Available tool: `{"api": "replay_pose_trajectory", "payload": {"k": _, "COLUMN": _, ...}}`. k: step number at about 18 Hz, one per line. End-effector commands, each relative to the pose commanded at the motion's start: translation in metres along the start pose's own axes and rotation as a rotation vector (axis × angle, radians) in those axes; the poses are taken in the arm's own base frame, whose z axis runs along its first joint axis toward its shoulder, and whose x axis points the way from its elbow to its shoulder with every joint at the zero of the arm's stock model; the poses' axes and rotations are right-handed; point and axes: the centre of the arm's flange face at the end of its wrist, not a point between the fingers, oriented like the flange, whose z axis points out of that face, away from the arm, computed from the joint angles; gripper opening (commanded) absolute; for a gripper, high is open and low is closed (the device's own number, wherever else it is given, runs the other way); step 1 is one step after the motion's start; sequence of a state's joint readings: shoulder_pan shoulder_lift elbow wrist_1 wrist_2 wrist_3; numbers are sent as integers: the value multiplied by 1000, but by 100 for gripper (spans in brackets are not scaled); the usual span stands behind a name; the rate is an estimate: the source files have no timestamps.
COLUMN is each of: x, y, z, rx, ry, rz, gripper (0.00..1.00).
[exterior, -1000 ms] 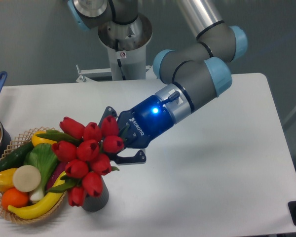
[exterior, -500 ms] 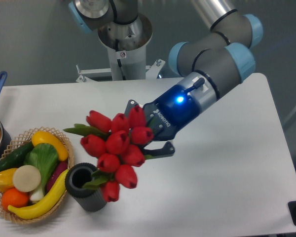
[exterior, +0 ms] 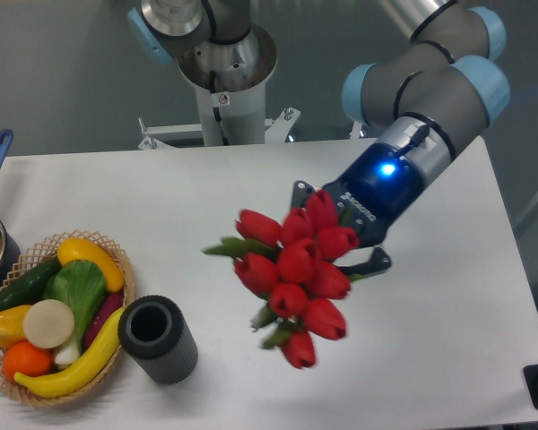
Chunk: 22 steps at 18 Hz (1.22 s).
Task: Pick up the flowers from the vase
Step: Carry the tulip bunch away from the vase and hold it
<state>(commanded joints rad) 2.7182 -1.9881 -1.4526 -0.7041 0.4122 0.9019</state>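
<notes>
The flowers [exterior: 295,273] are shiny red tulip buds, smooth and egg-shaped, with thin green stems and pointed leaves. They look like plastic. The claw [exterior: 351,237] is black, with a blue light glowing on its wrist. Its fingers seem to be clamped on the stems, though the buds hide most of the grip. The bunch hangs in the air, tilted down and to the left of the claw. The vase [exterior: 158,339] is a short, dark grey, ribbed tube with an open round mouth. It stands on the white desk [exterior: 430,358], well to the lower left of the claw, apart from the flowers. Further left sits a woven basket [exterior: 125,279] of fruit and vegetables.
</notes>
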Motion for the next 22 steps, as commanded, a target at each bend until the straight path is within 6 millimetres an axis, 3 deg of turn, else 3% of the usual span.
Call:
{"api": "replay_pose_trajectory", "payload": {"k": 5, "x": -3, "y": 36, "z": -24, "rx": -106, "ry": -90, "rz": 19, "gripper": 17}}
{"api": "replay_pose_trajectory", "payload": {"k": 14, "x": 0, "y": 77, "z": -35, "rx": -450, "ry": -257, "rz": 106, "gripper": 20}}
{"api": "replay_pose_trajectory", "payload": {"k": 18, "x": -9, "y": 92, "z": -35, "rx": -481, "ry": -249, "rz": 127, "gripper": 20}}
{"api": "replay_pose_trajectory", "payload": {"k": 22, "x": -19, "y": 112, "z": -45, "rx": -647, "ry": -290, "rz": 98, "gripper": 19}}
